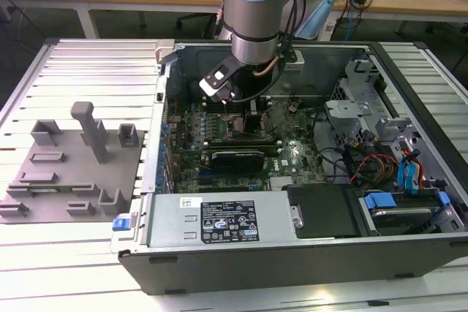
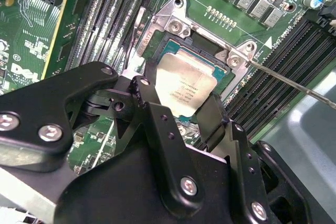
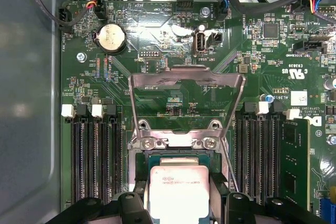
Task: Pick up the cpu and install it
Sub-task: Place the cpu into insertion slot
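While our gripper (image 2: 182, 98) stands part open around the cpu (image 2: 185, 80), we see the chip lying flat between the fingers (image 2: 212, 116), squarely over the open socket (image 3: 176, 141), its load plate (image 3: 186, 80) hinged up; whether it is seated we cannot tell.

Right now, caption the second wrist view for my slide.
The pincer is part open around the cpu at the open motherboard socket.
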